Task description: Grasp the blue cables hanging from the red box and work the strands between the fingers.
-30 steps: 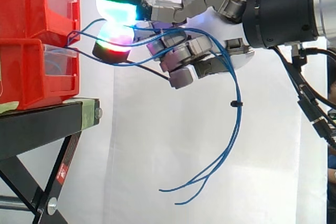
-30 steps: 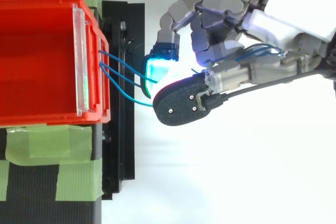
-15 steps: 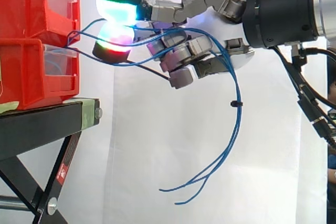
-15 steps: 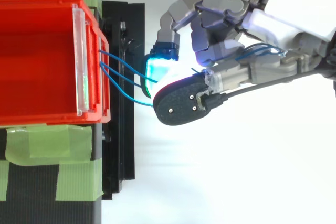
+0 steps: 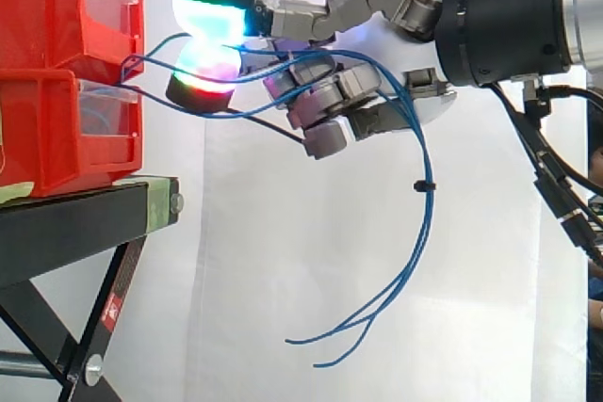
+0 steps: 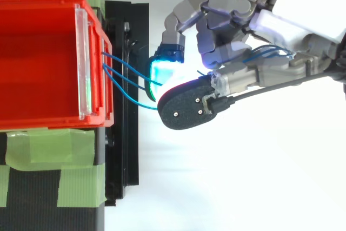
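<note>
Side view: the hand (image 5: 426, 103) reaches in from the right, fingers curled around the blue cables (image 5: 426, 223). The strands leave the front of the red box (image 5: 57, 129), run past the glowing fingertips (image 5: 209, 14) and through the fingers, then hang in a loose arc below the palm. A red label (image 5: 111, 310) on the black stand (image 5: 75, 223) is too small to read.

Top view: three strands (image 6: 121, 74) span from the box (image 6: 38, 47) to the hand (image 6: 227, 41). Green tape (image 6: 48, 150) carries no writing.
</note>
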### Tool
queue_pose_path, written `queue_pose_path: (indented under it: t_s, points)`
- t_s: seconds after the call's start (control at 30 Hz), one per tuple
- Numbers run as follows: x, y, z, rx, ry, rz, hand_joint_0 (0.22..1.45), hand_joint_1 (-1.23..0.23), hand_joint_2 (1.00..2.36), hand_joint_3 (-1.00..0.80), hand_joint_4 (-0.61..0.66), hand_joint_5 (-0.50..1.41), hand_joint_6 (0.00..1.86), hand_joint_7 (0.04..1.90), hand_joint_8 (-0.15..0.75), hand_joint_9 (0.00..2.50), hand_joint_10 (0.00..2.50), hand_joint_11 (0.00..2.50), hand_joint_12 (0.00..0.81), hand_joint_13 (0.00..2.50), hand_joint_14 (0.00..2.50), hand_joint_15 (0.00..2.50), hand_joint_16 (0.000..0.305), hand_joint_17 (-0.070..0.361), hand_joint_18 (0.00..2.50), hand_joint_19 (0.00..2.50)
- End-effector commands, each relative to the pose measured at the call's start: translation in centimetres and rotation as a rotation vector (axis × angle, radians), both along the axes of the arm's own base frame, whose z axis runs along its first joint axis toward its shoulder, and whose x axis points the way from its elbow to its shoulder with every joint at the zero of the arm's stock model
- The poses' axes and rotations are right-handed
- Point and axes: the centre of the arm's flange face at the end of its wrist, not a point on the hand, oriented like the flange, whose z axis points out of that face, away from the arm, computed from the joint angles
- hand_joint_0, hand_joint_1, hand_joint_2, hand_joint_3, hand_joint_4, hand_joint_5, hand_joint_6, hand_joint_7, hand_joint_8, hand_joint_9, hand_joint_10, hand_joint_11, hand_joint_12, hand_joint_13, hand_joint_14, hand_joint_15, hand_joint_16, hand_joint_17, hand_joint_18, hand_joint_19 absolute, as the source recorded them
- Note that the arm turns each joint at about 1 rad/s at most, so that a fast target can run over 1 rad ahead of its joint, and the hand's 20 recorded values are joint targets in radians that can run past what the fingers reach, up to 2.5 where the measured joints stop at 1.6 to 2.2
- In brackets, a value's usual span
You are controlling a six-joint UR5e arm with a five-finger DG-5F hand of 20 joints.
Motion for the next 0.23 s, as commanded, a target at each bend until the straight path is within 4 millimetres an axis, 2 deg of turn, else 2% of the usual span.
queue_pose_path:
  t_s: [0.0,0.2]
  points:
    - [0.01,0.01,-0.04,0.001,0.0,0.0,0.92,-0.73,1.02,-0.4,0.0,0.15,1.14,0.91,0.358,0.66,2.5,2.23,0.462,1.14,2.5,1.31,0.053,0.119,1.44,1.2]
    - [0.0,-0.09,-0.04,-0.001,0.001,-0.001,0.92,-0.73,1.02,-0.4,0.01,0.15,1.14,0.91,0.352,0.65,2.5,2.23,0.462,1.14,2.5,1.31,0.053,0.119,1.44,1.2]
